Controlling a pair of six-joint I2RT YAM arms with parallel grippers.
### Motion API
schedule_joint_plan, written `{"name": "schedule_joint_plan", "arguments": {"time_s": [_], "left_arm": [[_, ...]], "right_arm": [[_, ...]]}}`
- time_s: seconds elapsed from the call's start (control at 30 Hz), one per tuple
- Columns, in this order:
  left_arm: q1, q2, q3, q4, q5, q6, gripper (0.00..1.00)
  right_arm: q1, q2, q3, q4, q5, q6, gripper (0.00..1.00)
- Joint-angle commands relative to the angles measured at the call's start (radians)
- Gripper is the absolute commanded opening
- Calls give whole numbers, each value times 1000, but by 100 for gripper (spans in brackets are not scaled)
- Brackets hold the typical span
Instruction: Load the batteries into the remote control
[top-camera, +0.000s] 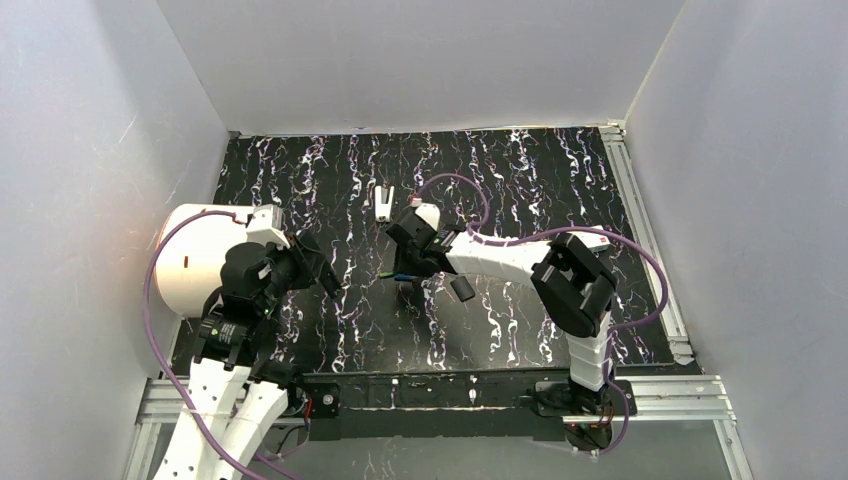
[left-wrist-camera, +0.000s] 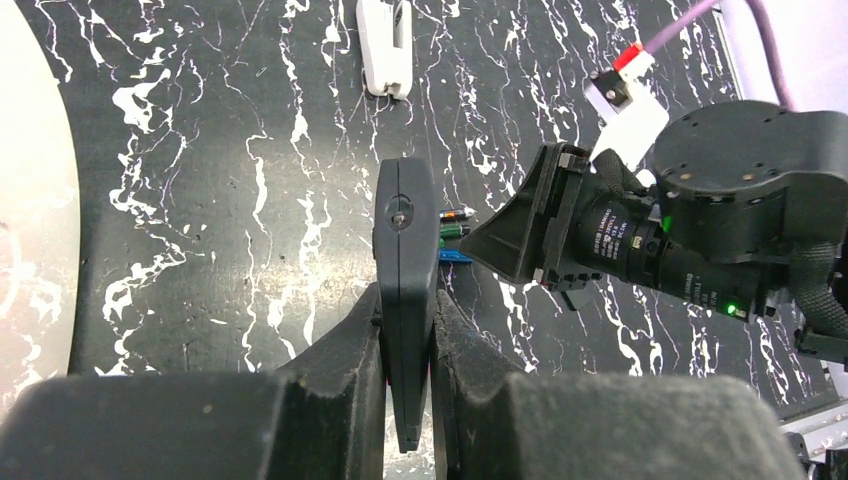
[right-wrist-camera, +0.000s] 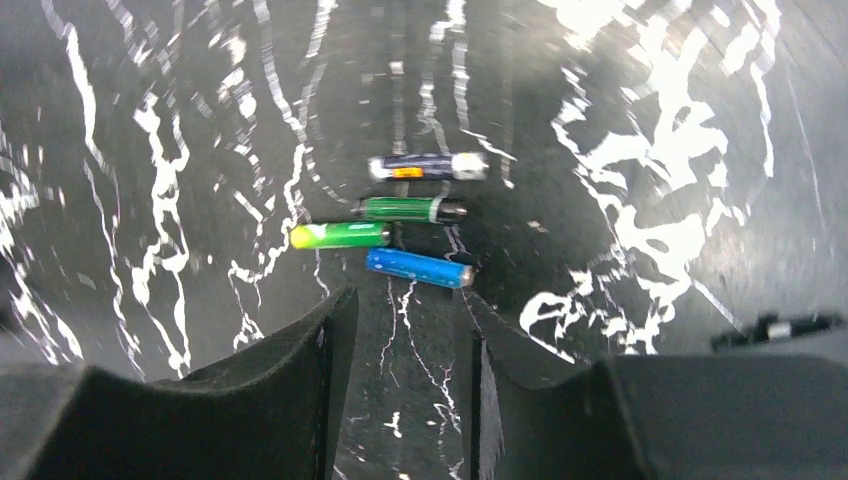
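Note:
Several batteries lie side by side on the black marbled table: a black one (right-wrist-camera: 428, 167), a dark green one (right-wrist-camera: 405, 209), a bright green one (right-wrist-camera: 340, 235) and a blue one (right-wrist-camera: 418, 268). My right gripper (right-wrist-camera: 405, 305) is open and empty, low over the table, its fingertips just short of the blue battery; in the top view the right gripper (top-camera: 410, 268) hangs over the batteries (top-camera: 396, 276). My left gripper (left-wrist-camera: 405, 300) is shut on the black remote control (left-wrist-camera: 404, 240), held edge-up, its far end high over the table, well to the left of the batteries (left-wrist-camera: 452, 232). In the top view the remote (top-camera: 326, 270) points down and somewhat right.
A small white piece (top-camera: 384, 203) lies on the table beyond the batteries, also in the left wrist view (left-wrist-camera: 385, 45). A large white round container (top-camera: 195, 260) stands at the left edge beside the left arm. White walls enclose the table.

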Motion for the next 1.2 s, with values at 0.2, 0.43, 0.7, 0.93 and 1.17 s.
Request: {"name": "schedule_joint_plan", "arguments": {"time_s": [0.2,0.43,0.7,0.93,1.17], "left_arm": [[-1,-5,7,-35,-107,45,0],[-2,1,-6,-27,-88,37,0],[-2,22,-6,-25,-74,28,0],[-2,29,-7,-25,-73,26,0],[-2,34,-9,-22,-73,22,0]], "right_arm": [[2,4,55,116,-286,-854,53],[2,58,115,-8,-375,-1117,47],[1,88,136,-40,-297,-1185,45],[2,89,109,5,-304,-1210,45],[1,112,131,-4,-302,-1233,44]]}}
